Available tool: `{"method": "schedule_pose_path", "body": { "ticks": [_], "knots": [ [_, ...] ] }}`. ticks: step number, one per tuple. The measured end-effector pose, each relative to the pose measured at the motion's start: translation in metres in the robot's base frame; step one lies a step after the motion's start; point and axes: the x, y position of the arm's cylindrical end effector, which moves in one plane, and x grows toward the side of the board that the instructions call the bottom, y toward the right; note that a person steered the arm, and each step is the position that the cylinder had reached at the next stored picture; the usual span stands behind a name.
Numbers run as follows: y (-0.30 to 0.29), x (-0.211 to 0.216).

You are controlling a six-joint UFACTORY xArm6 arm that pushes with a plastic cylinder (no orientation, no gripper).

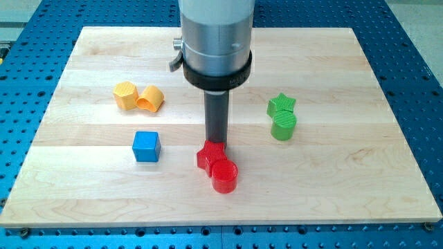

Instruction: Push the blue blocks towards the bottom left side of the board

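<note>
One blue cube [146, 146] sits left of the board's middle; I see no other blue block. My tip [217, 142] is the lower end of the dark rod, at the upper edge of a red star block [209, 156], about a hundred pixels to the right of the blue cube. A red cylinder [224, 176] touches the red star at its lower right.
A yellow hexagon block [125, 95] and a yellow-orange block [149, 99] touch each other at the upper left. A green star [281, 105] and a green cylinder [283, 126] sit together at the right. The wooden board [346, 194] lies on a blue perforated table.
</note>
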Motion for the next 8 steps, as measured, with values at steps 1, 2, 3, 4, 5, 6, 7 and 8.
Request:
{"method": "schedule_pose_path", "body": {
  "ticks": [1,2,3,4,5,6,7,8],
  "knots": [
    [-0.017,-0.038],
    [-0.052,-0.084],
    [-0.021,-0.177],
    [0.032,-0.231],
    [0.048,-0.266],
    [0.029,-0.291],
    [-0.021,-0.222],
    [-0.017,-0.151]
  ]
}}
